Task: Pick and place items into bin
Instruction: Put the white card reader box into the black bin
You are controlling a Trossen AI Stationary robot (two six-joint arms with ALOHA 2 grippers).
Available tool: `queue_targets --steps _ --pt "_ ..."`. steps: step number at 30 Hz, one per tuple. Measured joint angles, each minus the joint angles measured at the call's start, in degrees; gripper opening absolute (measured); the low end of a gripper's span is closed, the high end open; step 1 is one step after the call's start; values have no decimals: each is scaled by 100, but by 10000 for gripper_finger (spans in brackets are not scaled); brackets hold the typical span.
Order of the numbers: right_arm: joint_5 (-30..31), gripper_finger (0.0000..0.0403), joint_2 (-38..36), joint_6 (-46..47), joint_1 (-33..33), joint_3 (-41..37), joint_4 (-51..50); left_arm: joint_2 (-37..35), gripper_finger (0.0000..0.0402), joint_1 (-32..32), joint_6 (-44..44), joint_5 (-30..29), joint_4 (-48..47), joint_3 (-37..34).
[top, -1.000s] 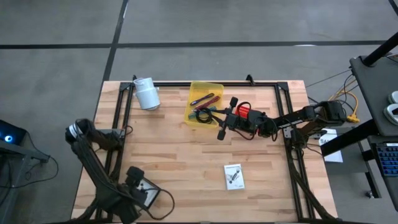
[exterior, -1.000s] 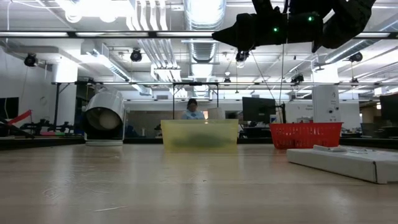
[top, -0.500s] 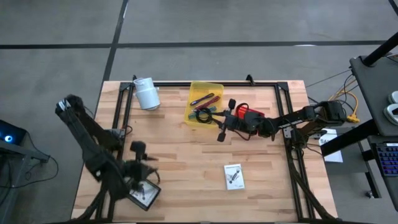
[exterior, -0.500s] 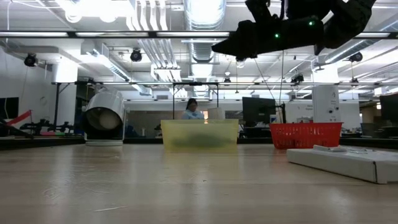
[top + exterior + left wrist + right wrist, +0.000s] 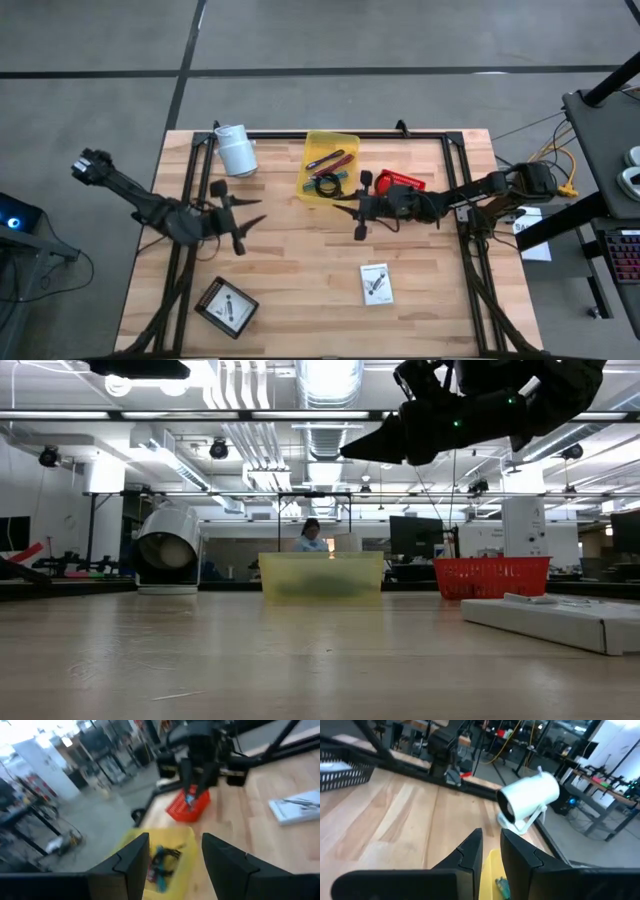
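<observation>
Along the far edge of the surface (image 5: 300, 250), about midway, sits the yellow bin (image 5: 345, 140). It already holds a magenta stick (image 5: 335, 160), a coiled black cable (image 5: 325, 183) and a teal tool (image 5: 161, 857). The white cup (image 5: 237, 150) lies to its left and a red basket (image 5: 400, 183) just beside it on the right.

One item is not yet binned, toward the near edge. A white card (image 5: 376, 283) lies right of the middle, its long axis running near edge to far edge. A black basket with a white card (image 5: 226, 307) in it stands askew near the near left corner.

The right claw (image 5: 342, 200) hangs above the bin's right wall, pointing left. Its fingers (image 5: 470, 851) are drawn almost together and nothing shows between them. The left claw (image 5: 255, 210) hovers over the left half of the surface, pointing toward the bin, released with its fingers (image 5: 135, 857) well apart.

The next pick probably turns on which arm lies nearer the loose card. The black basket lies toward the near edge from the left claw, off to the side of the way it points, so that arm would have to swing round and come down. The loose card lies likewise toward the near edge from the right claw, well apart from it.
</observation>
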Motion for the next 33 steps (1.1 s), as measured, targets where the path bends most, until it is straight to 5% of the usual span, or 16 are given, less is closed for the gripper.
queue_targets --steps 4,17,26,33 --pt "1 65 0 4 26 18 -155 -295 155 190 739 158 713 -414" --pt "2 191 0 525 558 1036 -2284 -320 63 285 766 194 904 -637" --pt "-40 193 0 2428 968 2049 -5423 -276 58 285 768 191 914 -637" --pt "-731 187 0 3054 1411 2201 -5829 -265 58 285 809 189 910 -690"
